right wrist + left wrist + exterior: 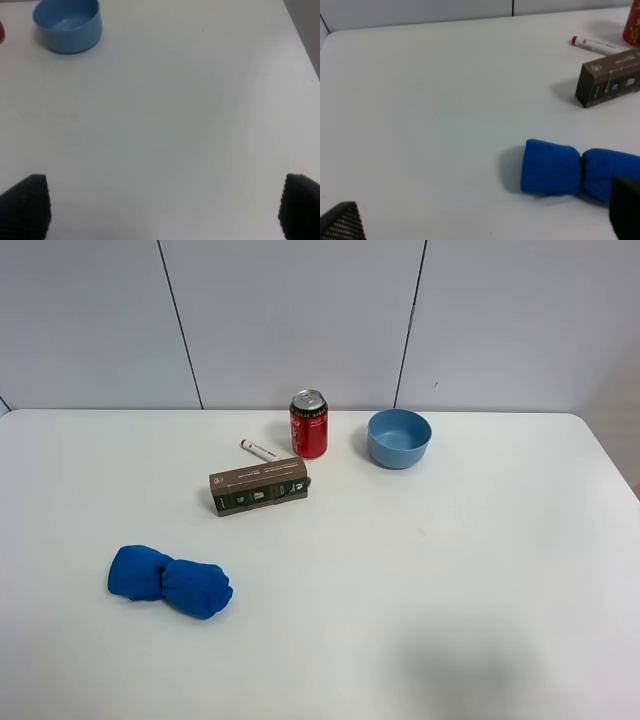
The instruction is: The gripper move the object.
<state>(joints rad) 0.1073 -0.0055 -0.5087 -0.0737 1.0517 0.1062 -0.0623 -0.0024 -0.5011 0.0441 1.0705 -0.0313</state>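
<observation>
Glossy metal can (309, 424) — soft cloth roll (170, 581), matt white table (450, 570).

Blue bowl (399, 438), brown box (258, 486), a marker (259, 450) behind it, rolled blue cloth (170, 581) on white table (450, 570)

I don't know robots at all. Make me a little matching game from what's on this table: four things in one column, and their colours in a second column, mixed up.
Things:
1. drink can
2. bowl
3. box
4. rolled cloth

Colours:
A. dark brown
B. deep blue
C. red with a silver top
D. light blue

Pairs: 1-C, 2-D, 3-A, 4-B
</observation>
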